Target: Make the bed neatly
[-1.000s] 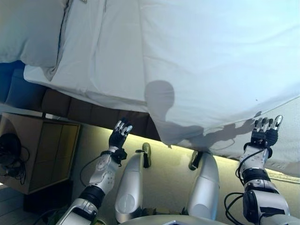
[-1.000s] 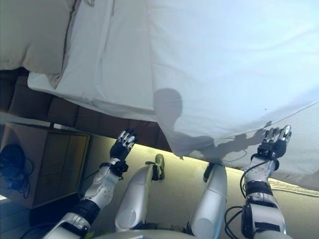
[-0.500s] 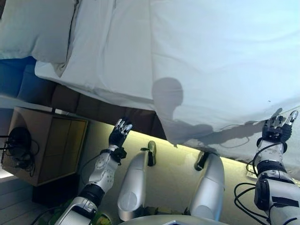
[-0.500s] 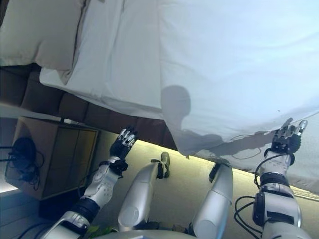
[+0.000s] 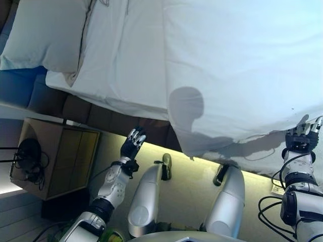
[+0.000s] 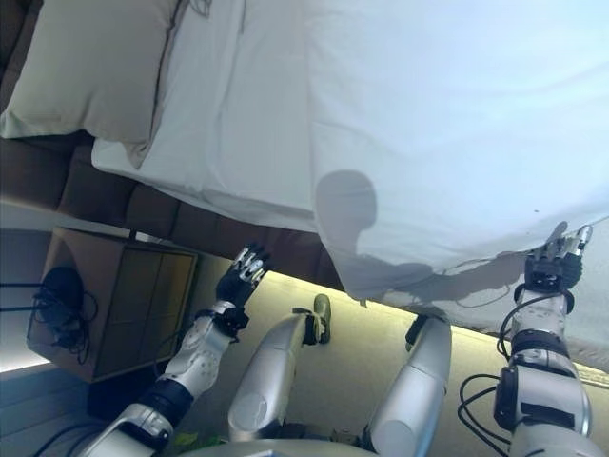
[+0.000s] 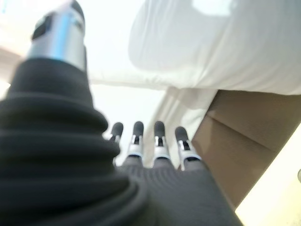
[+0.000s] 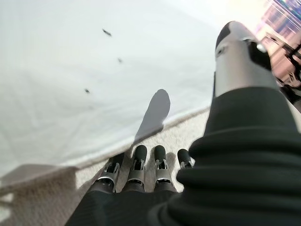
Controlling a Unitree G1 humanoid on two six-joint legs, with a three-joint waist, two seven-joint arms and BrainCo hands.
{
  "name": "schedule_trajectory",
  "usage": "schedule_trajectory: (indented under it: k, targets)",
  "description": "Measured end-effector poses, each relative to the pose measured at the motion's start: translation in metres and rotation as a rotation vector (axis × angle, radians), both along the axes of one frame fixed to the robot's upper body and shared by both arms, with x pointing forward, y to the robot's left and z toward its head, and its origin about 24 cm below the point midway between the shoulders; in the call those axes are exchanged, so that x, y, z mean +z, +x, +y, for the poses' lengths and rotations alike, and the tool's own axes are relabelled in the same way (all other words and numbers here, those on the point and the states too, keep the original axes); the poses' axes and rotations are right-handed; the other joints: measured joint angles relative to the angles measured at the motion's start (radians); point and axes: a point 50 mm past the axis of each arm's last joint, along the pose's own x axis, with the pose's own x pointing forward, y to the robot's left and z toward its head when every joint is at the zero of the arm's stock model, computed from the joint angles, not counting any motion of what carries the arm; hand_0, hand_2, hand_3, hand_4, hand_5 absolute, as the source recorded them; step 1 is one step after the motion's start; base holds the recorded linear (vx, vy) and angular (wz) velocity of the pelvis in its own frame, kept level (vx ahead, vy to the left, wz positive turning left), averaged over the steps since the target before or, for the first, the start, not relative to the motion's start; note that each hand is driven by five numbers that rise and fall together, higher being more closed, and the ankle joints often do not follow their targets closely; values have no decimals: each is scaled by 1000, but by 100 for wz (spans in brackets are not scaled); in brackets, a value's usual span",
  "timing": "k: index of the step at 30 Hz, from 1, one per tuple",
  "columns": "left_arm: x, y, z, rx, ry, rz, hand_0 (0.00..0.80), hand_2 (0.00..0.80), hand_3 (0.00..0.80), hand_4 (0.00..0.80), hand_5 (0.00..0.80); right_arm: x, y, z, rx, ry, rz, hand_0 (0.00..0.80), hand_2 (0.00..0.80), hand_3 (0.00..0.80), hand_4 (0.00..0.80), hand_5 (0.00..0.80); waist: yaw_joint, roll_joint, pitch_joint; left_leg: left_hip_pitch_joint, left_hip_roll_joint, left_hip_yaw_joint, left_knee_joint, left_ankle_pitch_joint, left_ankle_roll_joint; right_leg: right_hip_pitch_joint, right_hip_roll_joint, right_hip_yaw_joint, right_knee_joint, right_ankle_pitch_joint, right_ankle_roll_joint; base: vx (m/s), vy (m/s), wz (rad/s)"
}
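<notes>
A white duvet [image 5: 242,65] covers the right part of the bed, and its lower edge hangs over the side. Left of it lies a bare white sheet [image 5: 126,60], with a pillow [image 5: 48,35] at the far left. My left hand [image 5: 133,144] is open, fingers straight, held in front of the brown bed base [image 5: 101,118] and touching nothing. My right hand [image 5: 302,137] is open at the duvet's hanging edge. In the right wrist view its fingers [image 8: 136,162] point at the duvet [image 8: 70,84] without holding it.
A wooden nightstand [image 5: 55,161] stands left of me beside the bed, with a black device and cords [image 5: 28,156] on top. A lit strip of floor [image 5: 192,171] runs along under the bed's side.
The whole view has shifted, so the bed shows further right. Both hands keep the same open pose, with the right hand a little closer to the duvet's edge.
</notes>
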Motion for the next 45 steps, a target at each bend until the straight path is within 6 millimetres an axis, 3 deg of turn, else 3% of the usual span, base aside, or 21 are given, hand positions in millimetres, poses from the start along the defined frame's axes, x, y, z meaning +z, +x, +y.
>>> schedule_trajectory:
  k: [2,3,6,15,24,26,29,33,40,45]
  targets:
    - [0,0,0,-2,-1,0,0,0,0,0,0,2,0,-1,20,-28,22,44,44,44,44,44,9,1,-1,11,0,-1,-6,2,-4,10,-1,-1,0,-2,-1,36,17,2]
    - [1,0,-1,-3,-2,-1,0,0,0,0,0,3,0,-2,29,-50,35,154,154,154,154,154,13,2,-1,11,-1,-4,-7,4,-4,12,-1,-4,0,-2,-2,34,9,7]
    - [0,0,-2,-11,-3,11,0,0,0,0,0,5,1,-2,59,-106,76,800,800,800,800,800,16,2,-2,10,-5,-18,-4,7,-6,22,-12,-19,12,-11,-4,41,-11,17]
    - [-4,-4,-5,-35,-2,36,0,0,0,0,0,38,36,16,184,-158,31,800,800,800,800,800,47,2,-5,0,-4,-30,21,12,-7,29,-33,-42,52,-34,-10,4,-6,11]
    - [-8,-9,-8,-53,6,53,0,0,0,0,0,33,37,21,198,-172,77,800,800,800,800,800,48,-3,-13,3,4,-32,14,20,-8,47,-35,-62,46,-34,-11,-21,-21,5]
    - [-10,-11,-6,-50,8,60,0,0,0,0,0,23,36,26,221,-181,106,800,800,800,800,800,48,-19,-25,31,5,-31,-20,37,-17,72,-34,-72,30,-27,-19,-33,-80,6]
    - [-12,-15,-3,-35,26,75,0,0,0,0,0,-3,33,48,302,-183,158,800,800,800,800,800,48,-57,-53,103,14,-27,-106,66,-20,140,-29,-107,-16,-35,-17,106,-85,9]
    - [-17,-18,3,5,225,104,0,0,0,0,0,-13,40,83,434,-249,175,800,800,800,800,800,48,-74,-74,193,19,-21,-183,83,-23,217,-18,-124,-58,-36,-16,153,-49,-4]
    - [-11,-10,12,114,647,75,0,0,0,0,0,-16,55,150,600,-236,213,800,800,800,800,800,47,-67,-97,295,8,-6,-236,86,-20,306,-34,-139,-87,-33,-9,135,47,-4]
    - [-4,-4,-5,104,804,-15,0,0,0,0,0,-13,58,184,696,-292,273,800,800,800,800,800,43,-39,-119,309,-11,11,-259,102,-8,307,-68,-136,-78,-37,-2,-19,69,7]
